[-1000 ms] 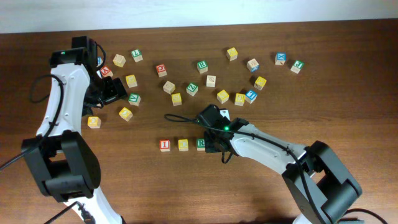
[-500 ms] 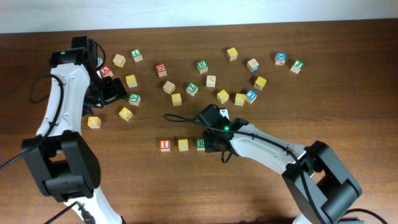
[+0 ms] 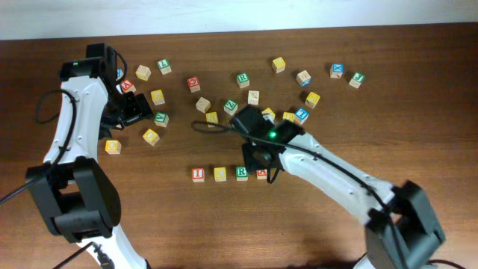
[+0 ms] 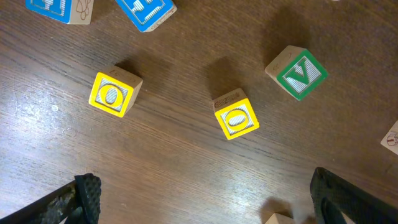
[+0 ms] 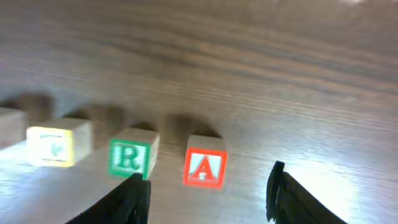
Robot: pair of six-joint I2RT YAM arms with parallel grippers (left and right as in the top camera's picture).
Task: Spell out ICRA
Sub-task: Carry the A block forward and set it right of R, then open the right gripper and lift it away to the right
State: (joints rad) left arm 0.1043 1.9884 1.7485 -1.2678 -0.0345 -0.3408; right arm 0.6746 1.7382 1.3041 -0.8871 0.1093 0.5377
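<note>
Row: I (image 3: pixel 198 174), C (image 5: pixel 55 146) and R (image 5: pixel 130 158) are lined up left of A (image 5: pixel 204 168).
Right fingers (image 5: pixel 127 202): spread apart, empty, above A.
Left fingers (image 4: pixel 87 196): spread apart, empty, well left of A.
Open room: bare tabletop (image 5: pixel 311 93) is seen right of A.

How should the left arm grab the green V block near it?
Pinch the green V block on two opposite side faces, coming straight down. It sits flat with the V up, turned at an angle to the open left gripper, so rotate the wrist to square up. No neighbour touches it.
</note>
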